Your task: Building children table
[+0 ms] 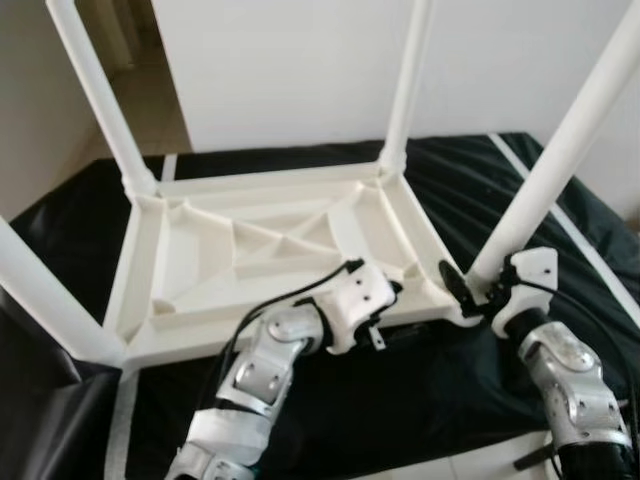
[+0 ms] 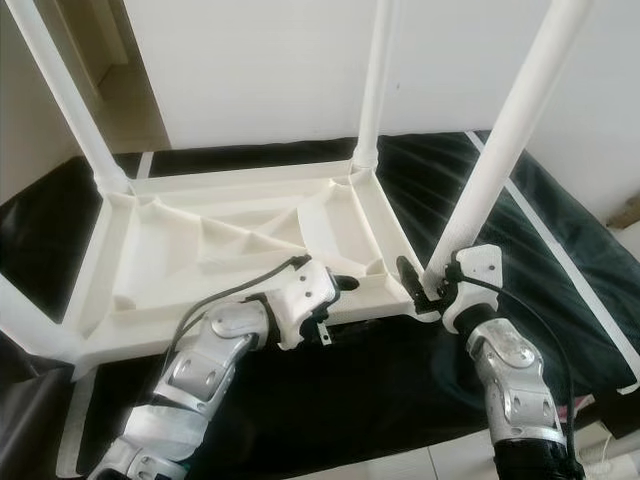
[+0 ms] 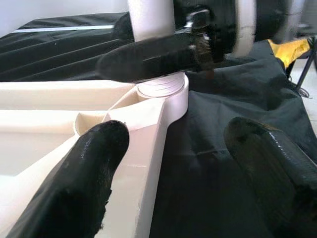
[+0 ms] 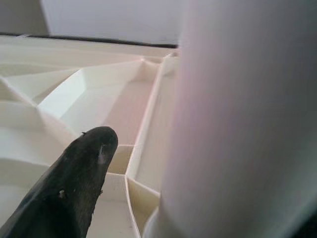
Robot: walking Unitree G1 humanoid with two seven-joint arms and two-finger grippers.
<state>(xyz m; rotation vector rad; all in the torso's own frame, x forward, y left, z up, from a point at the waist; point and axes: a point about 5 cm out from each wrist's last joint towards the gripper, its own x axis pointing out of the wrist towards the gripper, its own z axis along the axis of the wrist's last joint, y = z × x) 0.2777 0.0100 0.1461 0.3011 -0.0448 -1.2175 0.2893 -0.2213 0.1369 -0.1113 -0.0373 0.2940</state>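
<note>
I have the table (image 1: 270, 250) upside down on the black sheet (image 1: 480, 200), its ribbed underside facing up and four white legs rising from the corners, every one cut off by the top or side of the head views. The right gripper (image 2: 425, 285) sits at the near right corner, at about 4 o'clock from the table's middle, open around the leg (image 1: 560, 150) just above its socket; in the right wrist view that leg is a pale blur across the frame with one black finger (image 4: 69, 193) beside it, the other finger hidden behind the leg. The left gripper (image 3: 193, 163) is at the near edge of the table, roughly 5 o'clock, with its fingers spread: one fingertip (image 3: 84, 168) lies over the table's rim, the other over the sheet (I cannot tell whether either actually touches). Its wrist view looks along the rim to the right gripper's finger reaching across the leg's base. The far left leg's top runs out of frame, and the near left leg is seen only in part at 8 o'clock.
</note>
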